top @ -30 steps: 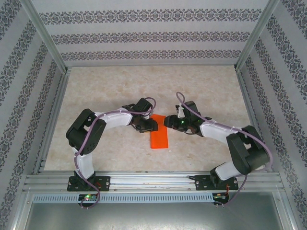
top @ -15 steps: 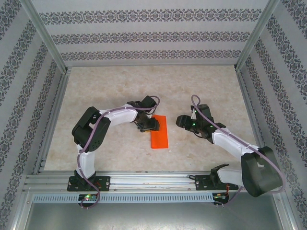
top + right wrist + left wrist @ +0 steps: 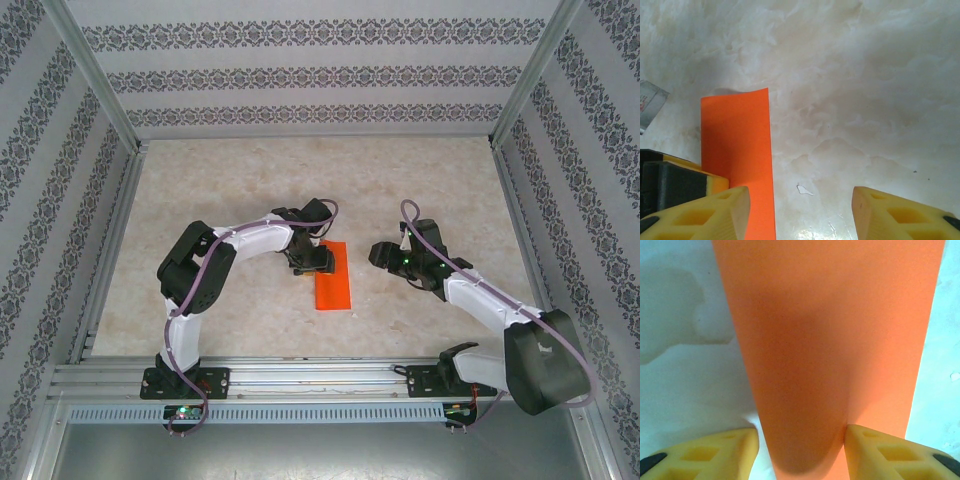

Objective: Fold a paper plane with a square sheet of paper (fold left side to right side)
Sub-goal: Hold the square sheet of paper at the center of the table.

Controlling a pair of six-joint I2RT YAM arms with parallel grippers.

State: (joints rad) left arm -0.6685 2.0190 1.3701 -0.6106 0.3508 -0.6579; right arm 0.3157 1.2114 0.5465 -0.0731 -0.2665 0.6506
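The square sheet of paper (image 3: 334, 285) lies flat on the marbled table as a narrow bright orange rectangle, folded in half. My left gripper (image 3: 312, 262) is low over its far left edge. In the left wrist view the orange paper (image 3: 830, 330) runs between and under the yellow fingers (image 3: 880, 455); my left gripper (image 3: 801, 452) stands open, one finger over the table and the other over the paper. My right gripper (image 3: 380, 253) hovers just right of the sheet, open, with bare table between its fingers (image 3: 800, 210). The paper (image 3: 737, 135) shows at the left of the right wrist view.
Patterned walls and aluminium posts enclose the table; a metal rail (image 3: 320, 378) runs along the near edge by the arm bases. A tiny white fleck (image 3: 804, 189) lies on the table right of the paper. The left gripper's finger (image 3: 675, 180) shows beside the sheet.
My right arm has swung away from the paper to the right and opened slightly. My left gripper has stayed over the sheet's far end, its jaws widening.
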